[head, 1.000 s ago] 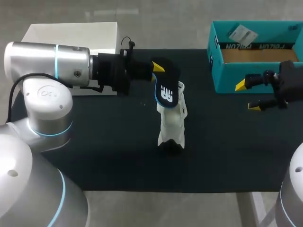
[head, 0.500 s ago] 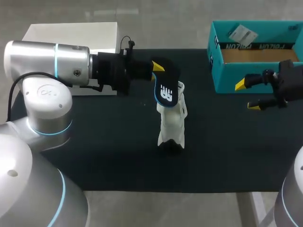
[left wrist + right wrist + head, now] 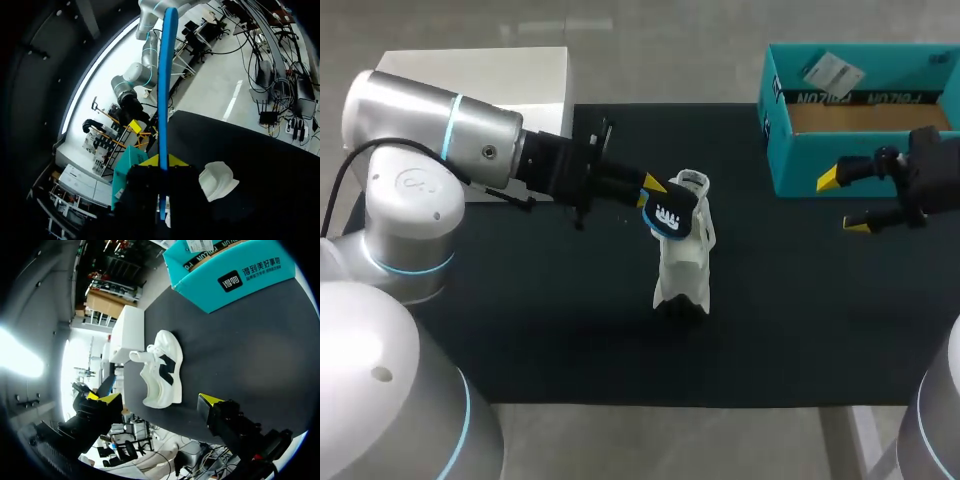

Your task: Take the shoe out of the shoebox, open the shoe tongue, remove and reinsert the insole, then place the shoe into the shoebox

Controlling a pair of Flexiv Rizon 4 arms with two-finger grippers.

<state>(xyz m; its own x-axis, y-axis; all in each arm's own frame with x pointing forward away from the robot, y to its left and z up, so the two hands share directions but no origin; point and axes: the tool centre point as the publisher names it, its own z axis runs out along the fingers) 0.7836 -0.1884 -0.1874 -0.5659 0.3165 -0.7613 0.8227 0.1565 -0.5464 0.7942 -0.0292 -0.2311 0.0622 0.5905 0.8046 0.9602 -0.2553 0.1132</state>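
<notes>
A white shoe (image 3: 684,262) with a black side mark stands mid-mat, also seen in the right wrist view (image 3: 161,371) and in the left wrist view (image 3: 217,181). My left gripper (image 3: 651,184) is shut on the black, blue-edged insole (image 3: 670,214), which hangs tilted against the left of the shoe's collar. The left wrist view shows the insole (image 3: 167,90) edge-on between the yellow tips of that gripper (image 3: 162,161). My right gripper (image 3: 846,203) stands open and empty in front of the teal shoebox (image 3: 790,160); its fingers (image 3: 211,401) face the shoe across bare mat.
A black mat (image 3: 550,300) covers the table. A white box (image 3: 470,75) sits at the back left, behind my left arm. The teal shoebox (image 3: 225,270) is open at the back right with a paper card inside.
My left arm has tilted downward and carried the insole lower, from above the shoe to beside its collar. The right arm and the shoe have kept still.
</notes>
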